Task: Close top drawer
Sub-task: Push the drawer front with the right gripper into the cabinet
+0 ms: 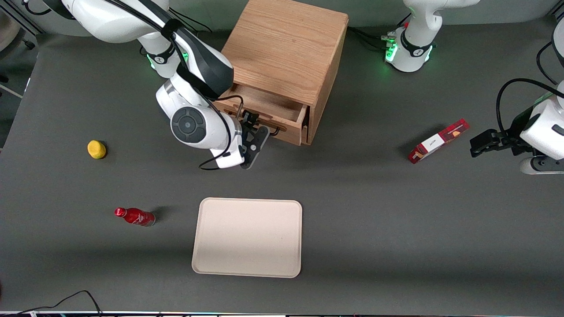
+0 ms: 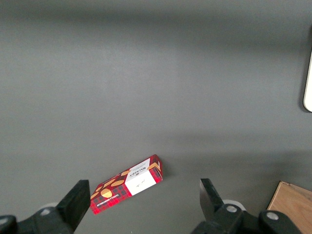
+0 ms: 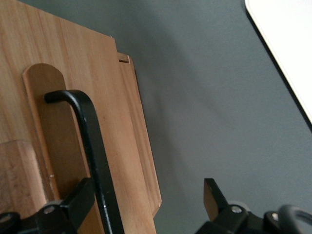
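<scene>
The top drawer (image 1: 269,115) of the cabinet (image 1: 286,53) stands partly pulled out; closing is not done. The gripper (image 1: 257,137) sits at the handle (image 3: 92,146), fingers spread, gripping nothing. You must push the front inward.

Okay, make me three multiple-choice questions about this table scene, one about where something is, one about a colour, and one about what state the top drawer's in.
1. Where is the gripper?
A. over the tray
B. at the top drawer's front, by its handle
C. beside the lemon

2. What colour is the bottle?
A. red
B. blue
C. green

3. What state is the top drawer in?
A. fully shut
B. taken out of the cabinet
C. pulled partly open

Answers: 1 B, the fingers straddle the black handle in the right wrist view. 2 A, it lies red on the grey table. 3 C, the drawer's open box juts from the cabinet.
</scene>
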